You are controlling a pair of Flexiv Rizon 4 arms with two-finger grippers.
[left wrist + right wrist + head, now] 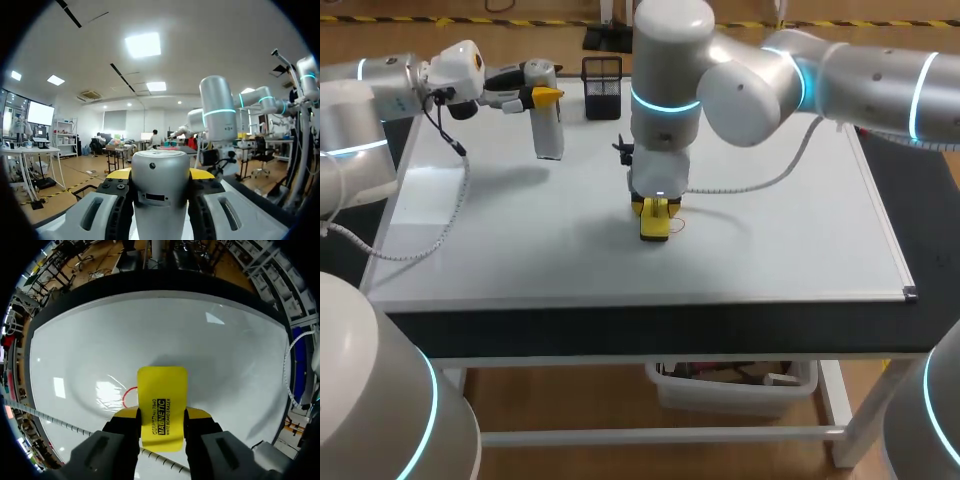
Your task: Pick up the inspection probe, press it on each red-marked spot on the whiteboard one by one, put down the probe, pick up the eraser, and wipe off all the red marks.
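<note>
The probe (549, 125), a silver-grey cylinder, hangs upright in the air above the whiteboard's (770, 240) far left, and my left gripper (544, 96) is shut on its upper part. In the left wrist view the probe's rounded top (160, 182) fills the space between the yellow-tipped fingers (118, 173). My right gripper (655, 207) points straight down at the board's middle, shut on the yellow eraser (654, 224), which rests on the board. A thin red mark (678, 224) shows right beside the eraser. In the right wrist view the eraser (162, 400) sits between the fingers, with the red mark (126, 397) curving out from its edge.
A black mesh holder (603, 87) stands at the board's far edge, just right of the probe. A grey cable (440, 235) from my left arm droops over the board's left side. The board's metal frame corner (909, 293) is at the near right.
</note>
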